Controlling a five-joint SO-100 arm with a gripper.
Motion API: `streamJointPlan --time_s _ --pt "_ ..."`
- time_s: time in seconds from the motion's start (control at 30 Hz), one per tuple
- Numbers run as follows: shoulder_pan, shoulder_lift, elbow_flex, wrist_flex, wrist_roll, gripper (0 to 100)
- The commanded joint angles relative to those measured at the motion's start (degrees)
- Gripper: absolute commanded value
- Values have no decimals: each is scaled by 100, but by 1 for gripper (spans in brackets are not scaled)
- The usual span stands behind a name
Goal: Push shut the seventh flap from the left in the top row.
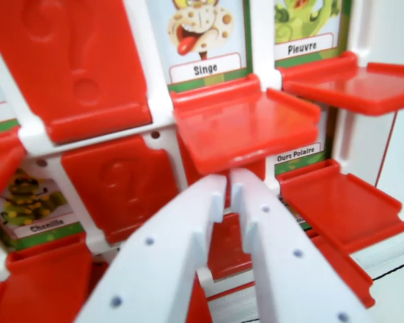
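A white game board (163,113) with red flaps fills the wrist view. The flap (246,124) under the "Singe" card (203,37) lies flat and open, sticking out toward me. To its right, the flap (357,84) under the "Pieuvre" card (308,27) is also folded down. At the upper left a flap (74,60) stands shut, showing a question mark. My white gripper (230,182) comes up from the bottom centre. Its tips sit just below the front edge of the "Singe" flap, shut to a thin slit with nothing between them.
In the row below, one flap (121,188) stands shut. The flap (340,205) under "Ours Polaire" (293,155) lies open, as does the one (44,276) beneath the "Chenille" card (30,202). The board's white edge (390,252) runs along the right.
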Motion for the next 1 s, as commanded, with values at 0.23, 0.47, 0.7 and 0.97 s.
streamJointPlan --time_s 0.23,0.47,0.7,0.97 --pt "-123 -202 -1389 -141 -70 0" --pt "-79 -492 -1881 -343 -202 0" --pt "-79 -853 -2276 -334 -211 0" --pt "-105 -729 -2303 -220 -114 0"
